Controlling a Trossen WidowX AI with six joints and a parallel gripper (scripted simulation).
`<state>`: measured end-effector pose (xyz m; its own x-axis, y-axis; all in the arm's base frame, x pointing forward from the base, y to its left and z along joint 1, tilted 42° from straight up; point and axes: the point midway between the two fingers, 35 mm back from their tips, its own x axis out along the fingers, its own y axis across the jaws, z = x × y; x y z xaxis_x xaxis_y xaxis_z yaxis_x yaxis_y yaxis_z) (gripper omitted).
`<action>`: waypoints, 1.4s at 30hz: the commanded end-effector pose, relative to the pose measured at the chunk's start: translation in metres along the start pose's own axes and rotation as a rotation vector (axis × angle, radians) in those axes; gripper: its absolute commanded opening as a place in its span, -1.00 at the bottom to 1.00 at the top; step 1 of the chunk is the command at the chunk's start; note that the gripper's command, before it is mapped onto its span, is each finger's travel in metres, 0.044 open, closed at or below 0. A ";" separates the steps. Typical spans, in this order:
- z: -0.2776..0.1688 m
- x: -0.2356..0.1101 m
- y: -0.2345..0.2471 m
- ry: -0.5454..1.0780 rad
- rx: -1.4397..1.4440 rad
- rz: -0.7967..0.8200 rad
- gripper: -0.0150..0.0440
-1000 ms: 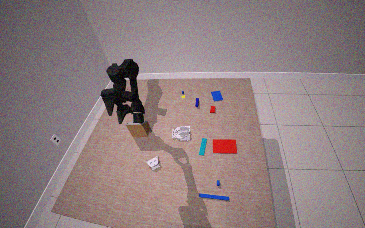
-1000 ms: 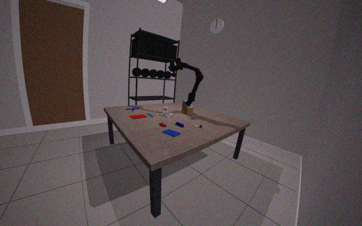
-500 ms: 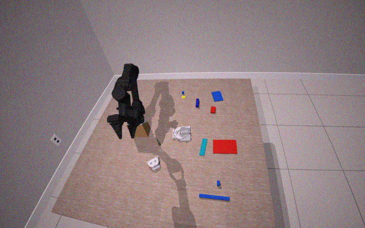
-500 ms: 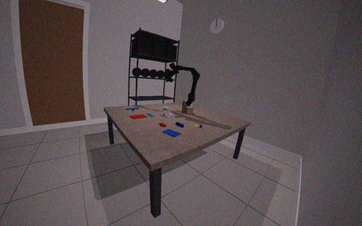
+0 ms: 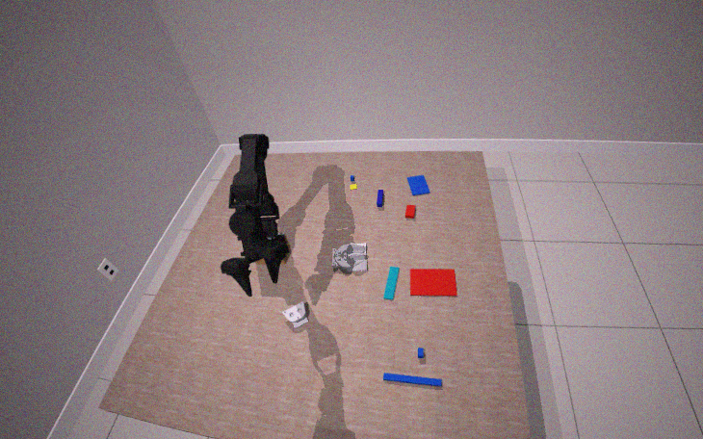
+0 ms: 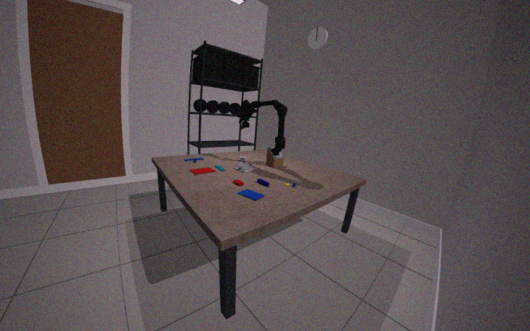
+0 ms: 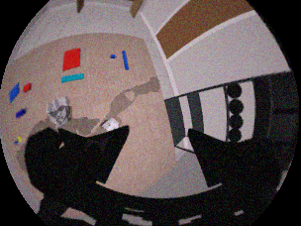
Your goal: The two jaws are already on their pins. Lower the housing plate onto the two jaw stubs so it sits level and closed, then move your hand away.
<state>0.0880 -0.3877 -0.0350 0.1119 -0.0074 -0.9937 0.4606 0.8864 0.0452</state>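
The housing plate, a small white piece with two round holes (image 5: 299,312) (image 7: 110,124), lies on the table apart from the base; it is tiny in the exterior view. The grey-white base with the jaws (image 5: 358,265) (image 6: 245,168) (image 7: 59,113) lies near the table's middle; the jaws and stubs are too small to tell apart. My gripper (image 5: 262,288) (image 6: 244,124) (image 7: 158,131) is open and empty, high above the table. In the top view its fingers show up and left of the housing plate.
A teal bar (image 5: 391,282) and a red plate (image 5: 433,282) lie beyond the base. A blue long bar (image 5: 412,379) and a small blue block (image 5: 420,352) lie nearer the top camera. A blue plate (image 6: 251,194), red block (image 6: 238,182) and dark blue block (image 6: 263,182) lie on the other side.
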 end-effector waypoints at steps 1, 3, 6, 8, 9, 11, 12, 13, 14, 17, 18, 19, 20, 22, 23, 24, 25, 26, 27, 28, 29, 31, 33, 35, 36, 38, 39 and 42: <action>-0.006 0.021 0.019 0.041 0.071 0.082 1.00; -0.009 0.030 0.026 0.061 0.104 0.114 1.00; -0.014 0.041 0.038 0.093 0.154 0.161 1.00; -0.017 0.049 0.046 0.116 0.188 0.191 1.00; -0.019 0.052 0.050 0.128 0.204 0.206 1.00; -0.022 0.059 0.058 0.153 0.238 0.234 1.00; -0.024 0.063 0.062 0.166 0.255 0.248 1.00; -0.026 0.066 0.066 0.179 0.272 0.262 1.00; -0.028 0.069 0.070 0.193 0.289 0.276 1.00; -0.034 0.078 0.083 0.236 0.341 0.315 1.00; -0.036 0.081 0.087 0.251 0.358 0.328 1.00; -0.038 0.084 0.091 0.266 0.375 0.340 1.00; -0.040 0.086 0.095 0.281 0.392 0.352 1.00; -0.044 0.092 0.103 0.313 0.427 0.375 1.00; -0.046 0.094 0.107 0.329 0.444 0.386 1.00; -0.048 0.096 0.112 0.346 0.461 0.397 1.00; -0.051 0.099 0.116 0.363 0.479 0.408 1.00; -0.053 0.101 0.120 0.380 0.496 0.418 1.00; -0.055 0.103 0.124 0.397 0.513 0.429 1.00; -0.057 0.105 0.128 0.415 0.530 0.438 1.00; -0.060 0.107 0.132 0.433 0.548 0.448 1.00; -0.064 0.111 0.141 0.470 0.582 0.466 1.00; -0.069 0.114 0.148 0.504 0.614 0.481 1.00; -0.070 0.115 0.151 0.517 0.625 0.487 1.00; -0.070 0.115 0.151 0.517 0.625 0.487 1.00; -0.070 0.115 0.151 0.517 0.625 0.487 1.00; -0.070 0.115 0.151 0.517 0.625 0.487 1.00; -0.073 0.121 0.156 0.517 0.625 0.487 1.00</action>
<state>0.1081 -0.2246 -0.1494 0.0785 0.6275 -0.7746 0.8666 0.3411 0.3641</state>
